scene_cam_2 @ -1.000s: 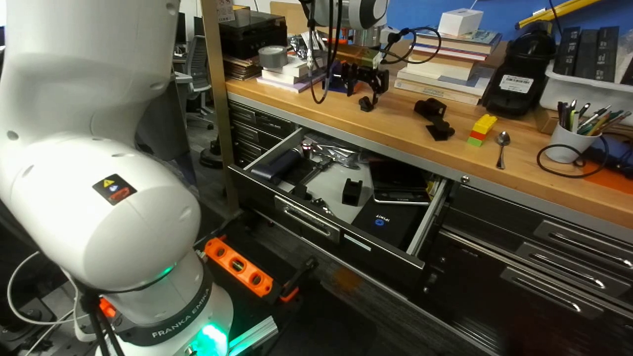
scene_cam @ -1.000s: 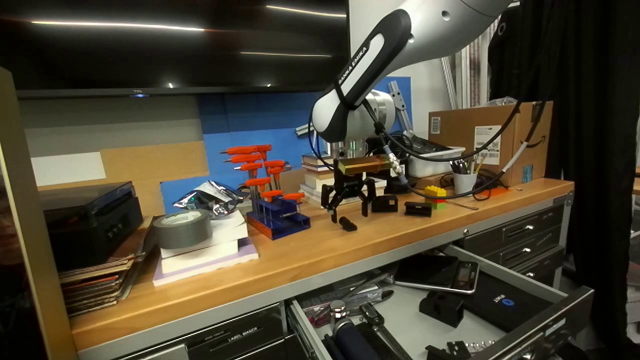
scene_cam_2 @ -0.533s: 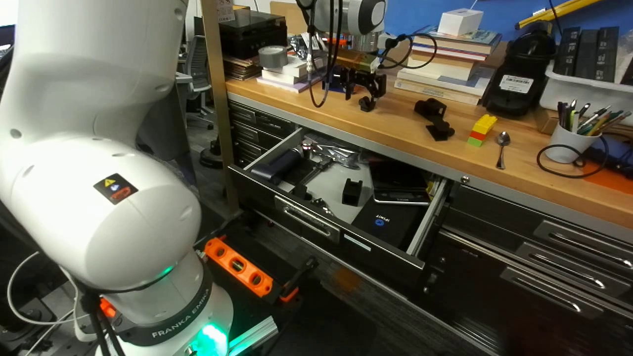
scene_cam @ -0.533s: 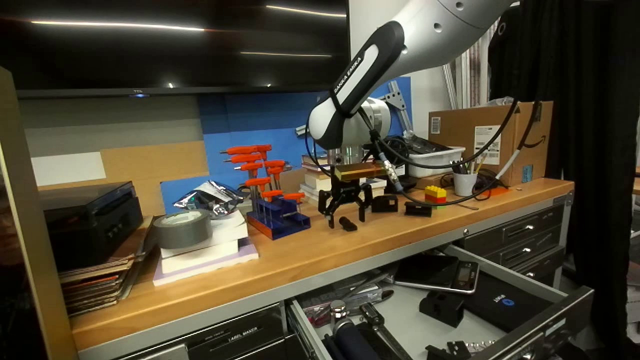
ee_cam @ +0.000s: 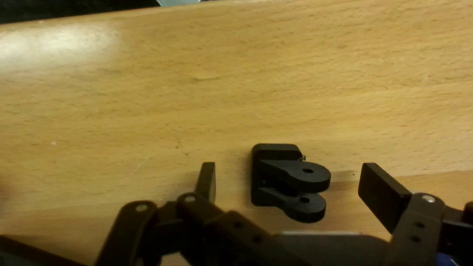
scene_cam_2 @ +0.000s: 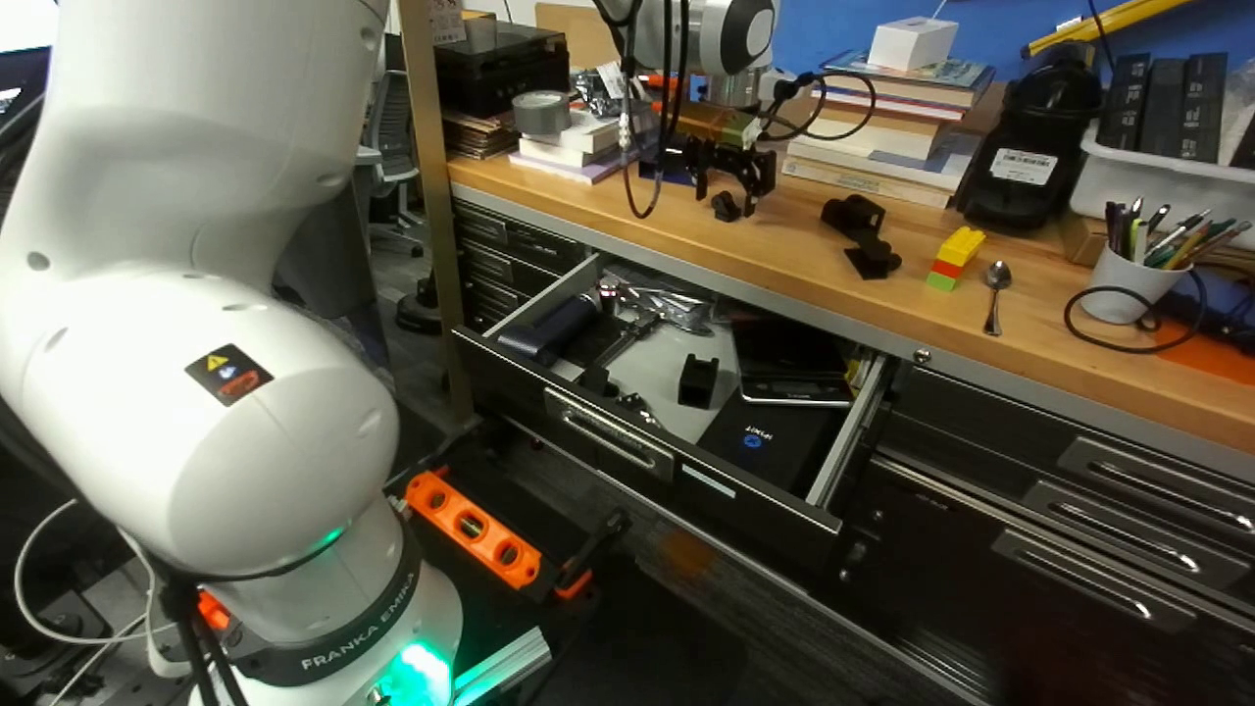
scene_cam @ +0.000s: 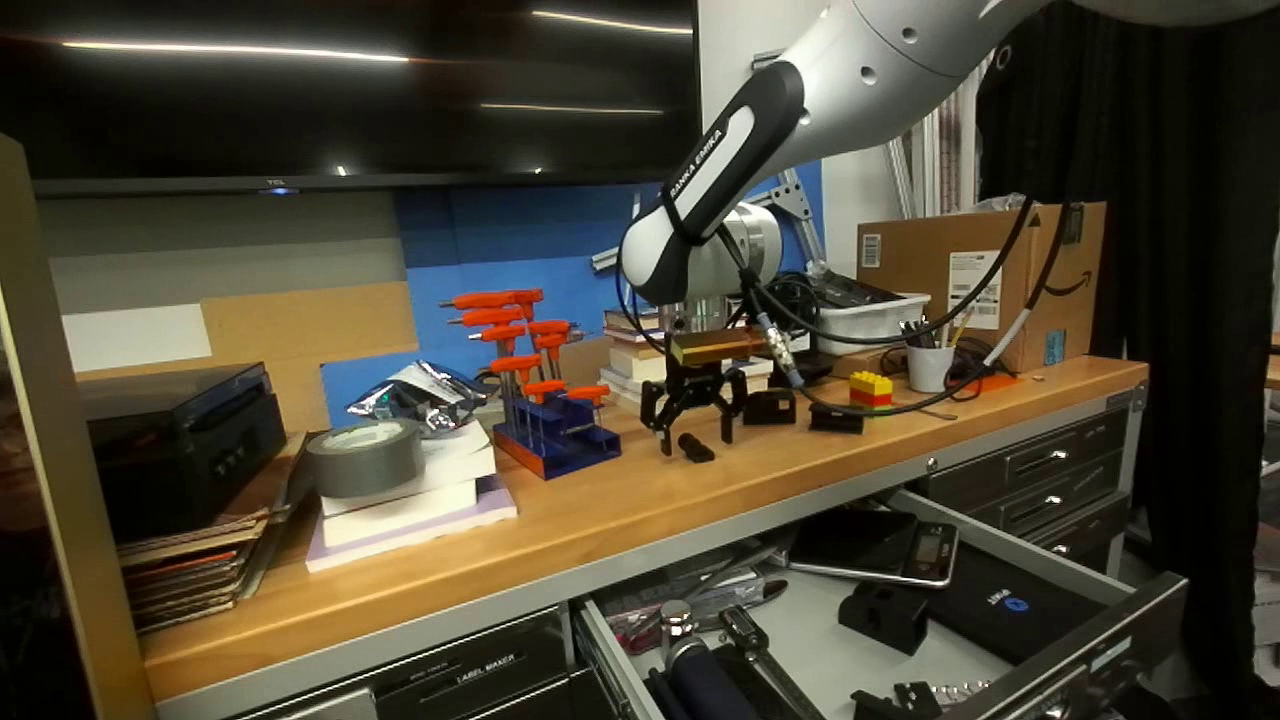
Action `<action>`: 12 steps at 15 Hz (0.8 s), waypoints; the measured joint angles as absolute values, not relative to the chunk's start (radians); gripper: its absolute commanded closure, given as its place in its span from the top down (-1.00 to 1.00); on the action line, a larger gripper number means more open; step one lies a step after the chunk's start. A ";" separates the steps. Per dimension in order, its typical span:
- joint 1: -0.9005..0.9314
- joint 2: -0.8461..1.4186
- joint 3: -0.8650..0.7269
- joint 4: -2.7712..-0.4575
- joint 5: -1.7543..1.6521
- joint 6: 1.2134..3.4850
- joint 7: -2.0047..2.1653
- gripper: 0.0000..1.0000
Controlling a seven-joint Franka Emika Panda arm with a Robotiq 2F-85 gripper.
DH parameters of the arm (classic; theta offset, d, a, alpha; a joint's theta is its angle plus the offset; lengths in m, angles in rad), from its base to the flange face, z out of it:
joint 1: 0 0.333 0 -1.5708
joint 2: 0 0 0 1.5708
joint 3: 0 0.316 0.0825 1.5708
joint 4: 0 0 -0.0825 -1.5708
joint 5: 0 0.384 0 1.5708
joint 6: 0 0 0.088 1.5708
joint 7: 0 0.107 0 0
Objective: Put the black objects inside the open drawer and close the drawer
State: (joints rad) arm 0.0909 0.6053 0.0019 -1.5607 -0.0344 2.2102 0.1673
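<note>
A small black bracket (ee_cam: 273, 177) with two holed lugs lies on the wooden worktop and also shows in both exterior views (scene_cam: 697, 449) (scene_cam_2: 726, 206). My gripper (ee_cam: 290, 184) is open above it. In the wrist view the bracket sits between the fingers with a gap on each side. Two more small black pieces, a blocky one (scene_cam: 770, 407) (scene_cam_2: 853, 211) and a flatter one (scene_cam: 836, 418) (scene_cam_2: 872, 260), lie close together on the worktop. The wide dark-grey drawer (scene_cam_2: 765, 510) is pulled open. Inside it are a black block (scene_cam_2: 698, 380) (scene_cam: 885, 615) and other items.
A blue stand with orange-handled hex keys (scene_cam: 560, 440) stands beside the gripper. Book stacks (scene_cam_2: 873, 147) stand behind. A yellow-red-green toy brick stack (scene_cam_2: 954, 258), a spoon (scene_cam_2: 995, 294) and a pen cup (scene_cam_2: 1123, 284) stand on the worktop. Cables hang from the arm.
My gripper has come down a little toward the bracket and shifted slightly sideways around it. It stays open. The black pieces and the drawer have not moved.
</note>
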 measured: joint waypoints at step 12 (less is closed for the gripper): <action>0.091 0.635 -0.010 -1.525 -0.034 2.234 0.191 -0.54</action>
State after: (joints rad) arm 0.0913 0.6351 -0.0104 -1.5252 -0.0345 2.2344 0.1911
